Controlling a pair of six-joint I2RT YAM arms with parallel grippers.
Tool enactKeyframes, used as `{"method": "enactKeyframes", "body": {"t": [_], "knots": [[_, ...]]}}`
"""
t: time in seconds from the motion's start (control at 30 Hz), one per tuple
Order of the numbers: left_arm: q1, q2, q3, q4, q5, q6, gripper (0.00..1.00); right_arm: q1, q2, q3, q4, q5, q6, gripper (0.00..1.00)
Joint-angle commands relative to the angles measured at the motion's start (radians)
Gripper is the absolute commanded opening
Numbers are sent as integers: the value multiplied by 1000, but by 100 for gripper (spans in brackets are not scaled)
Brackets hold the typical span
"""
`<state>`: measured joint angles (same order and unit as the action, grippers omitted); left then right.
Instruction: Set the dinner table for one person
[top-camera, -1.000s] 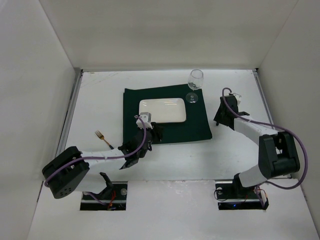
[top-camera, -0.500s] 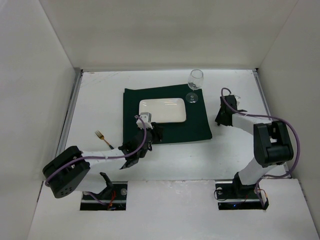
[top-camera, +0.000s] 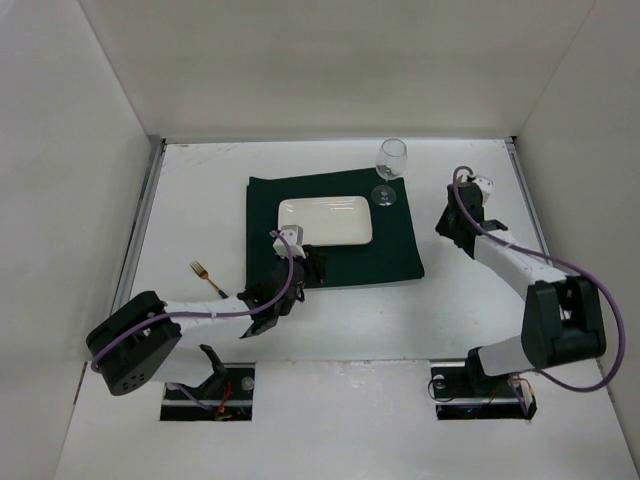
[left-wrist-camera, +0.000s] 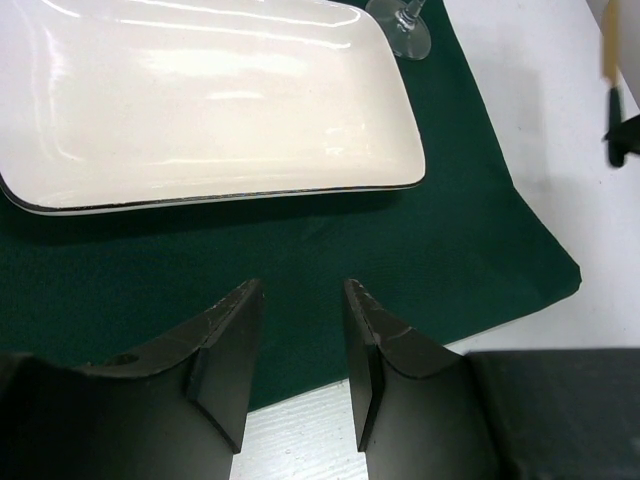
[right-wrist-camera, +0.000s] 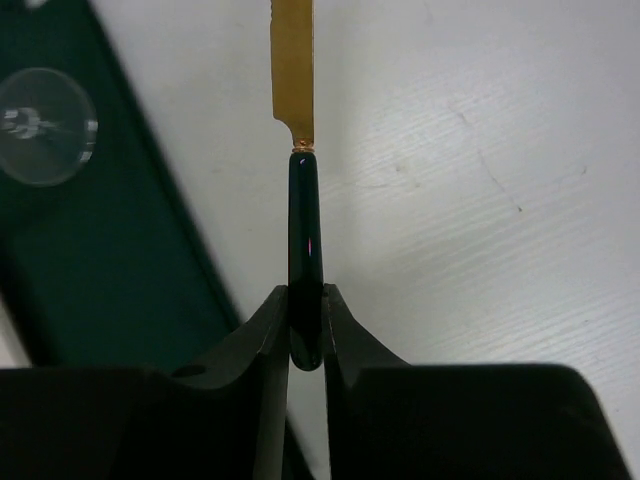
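Gold knife (right-wrist-camera: 304, 240) held at 3 o'clock of the mat (top-camera: 400, 250)
Right fingers (right-wrist-camera: 262, 340) pinch its dark handle, ready to lay it on the bench (top-camera: 200, 200) underlying everything; left fingers (left-wrist-camera: 225, 345) hover narrowly parted, empty.

Overhead view looking down, two close low wrist views, all sharing the green mat (top-camera: 398, 255)

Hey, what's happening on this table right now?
A place setting is partly laid on the dinner table. The right pincer grips a gold-bladed knife by its dark handle, right of the green mat. The left pincer hangs open over the mat's near edge. The white plate and wine glass sit on the mat; the fork lies left of it.
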<state>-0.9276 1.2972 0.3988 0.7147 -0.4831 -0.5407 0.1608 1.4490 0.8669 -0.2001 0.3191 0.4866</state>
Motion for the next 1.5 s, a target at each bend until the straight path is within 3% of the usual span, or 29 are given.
{"method": "enactKeyframes", "body": {"t": [0.0,0.4,0.9,1.47], "knots": [[-1,-6,-12,58,-20,-8,35,74,-76,26,-27,22,-3,9],[-1,-1,-12,58,-18,-8,35,320,86,70,-7,-43,49,9],[-1,-1,-11,58,-17,-10,35,361,208,95,-7,-75,58,11],[-9,-3,-11,58,-22,-10,35,404,108,6,-78,-77,76,11]]}}
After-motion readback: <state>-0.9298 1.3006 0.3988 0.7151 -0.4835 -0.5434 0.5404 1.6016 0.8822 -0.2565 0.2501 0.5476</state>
